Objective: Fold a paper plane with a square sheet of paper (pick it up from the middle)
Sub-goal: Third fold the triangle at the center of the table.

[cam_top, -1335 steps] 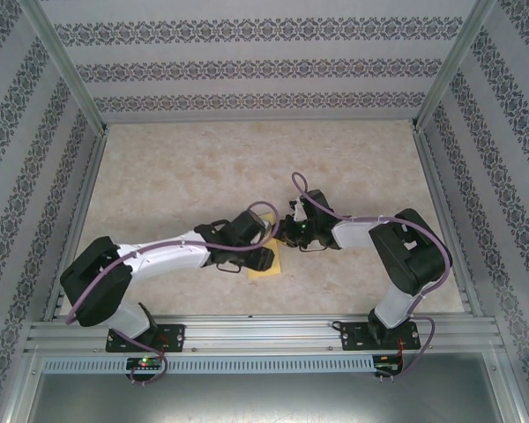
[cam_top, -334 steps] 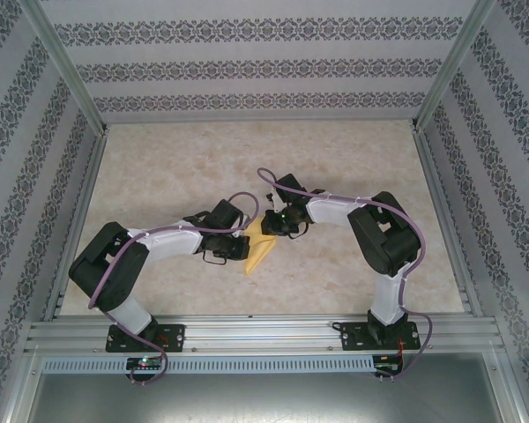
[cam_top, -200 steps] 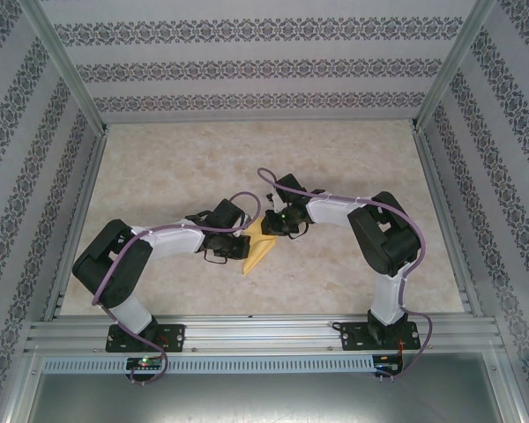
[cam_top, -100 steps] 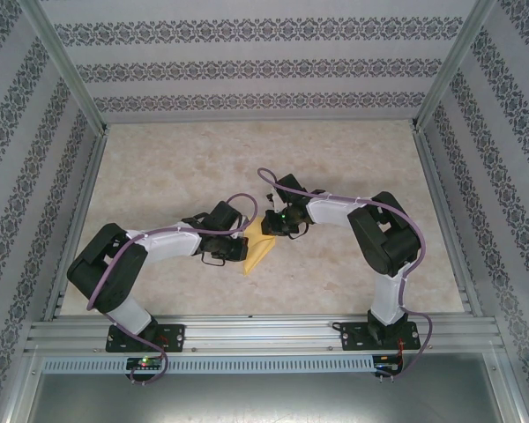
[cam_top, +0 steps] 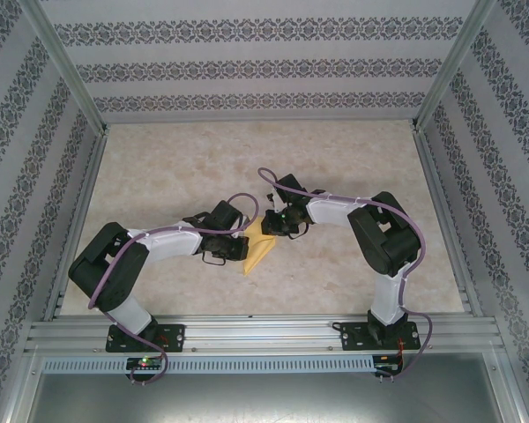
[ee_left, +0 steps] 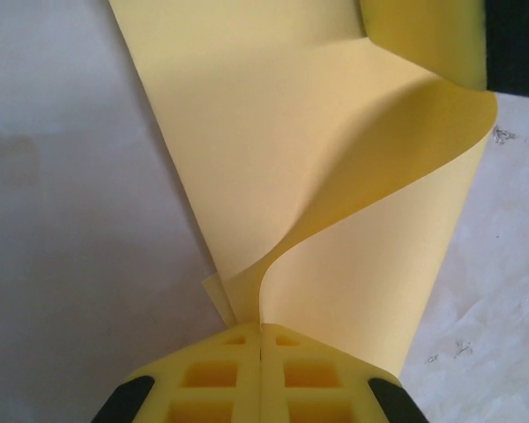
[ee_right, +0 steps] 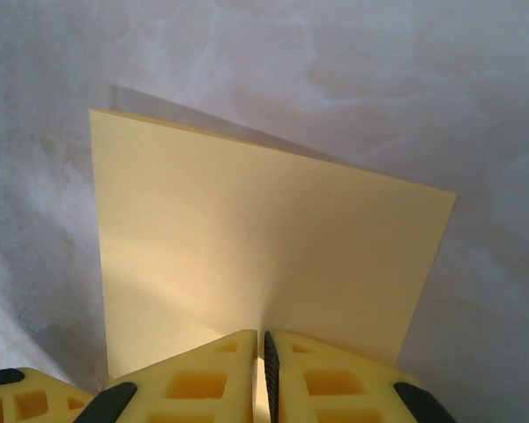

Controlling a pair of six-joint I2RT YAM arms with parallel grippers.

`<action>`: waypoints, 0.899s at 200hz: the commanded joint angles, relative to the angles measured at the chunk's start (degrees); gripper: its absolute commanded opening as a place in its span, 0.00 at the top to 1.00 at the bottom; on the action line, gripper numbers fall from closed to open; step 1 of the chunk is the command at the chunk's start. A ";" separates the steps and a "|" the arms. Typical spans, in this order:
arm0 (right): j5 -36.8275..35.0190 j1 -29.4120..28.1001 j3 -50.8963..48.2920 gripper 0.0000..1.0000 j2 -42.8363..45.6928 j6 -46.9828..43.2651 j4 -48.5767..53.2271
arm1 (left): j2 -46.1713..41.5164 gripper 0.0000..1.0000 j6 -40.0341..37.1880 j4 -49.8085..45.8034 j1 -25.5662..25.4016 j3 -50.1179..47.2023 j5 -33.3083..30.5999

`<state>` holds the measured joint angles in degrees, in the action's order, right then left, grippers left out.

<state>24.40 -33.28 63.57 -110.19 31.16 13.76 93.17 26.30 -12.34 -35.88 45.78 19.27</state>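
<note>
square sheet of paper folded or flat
Loosely bent, not pressed flat: the square sheet of paper curls over, pinched by left gripper.

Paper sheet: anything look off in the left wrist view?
Yes. The square sheet of paper bows in a loose S-curve just beyond the left gripper that pinches it, instead of lying flat. At the right gripper it looks flat.

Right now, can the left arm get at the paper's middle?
Probably not without letting go first. The left gripper is shut on one edge of the paper, and the right gripper is still part open at another edge. The middle itself looks bare, with nothing over it.
</note>
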 commanded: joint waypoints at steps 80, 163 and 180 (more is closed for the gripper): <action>-2.38 -0.91 -1.81 0.85 -1.61 0.12 1.84 | 0.52 0.98 -1.95 0.18 0.28 1.62 -0.85; -2.51 -0.89 -2.20 0.85 -1.25 0.32 1.51 | 1.69 0.98 -2.20 1.86 0.11 1.27 -0.80; -2.66 -0.89 -2.44 0.85 -1.25 0.44 1.34 | 0.71 0.98 -2.27 1.18 0.11 1.64 -1.11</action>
<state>24.40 -33.26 63.26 -110.17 31.31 13.34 94.48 25.65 -11.92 -35.88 46.61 19.25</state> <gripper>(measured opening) 0.152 0.058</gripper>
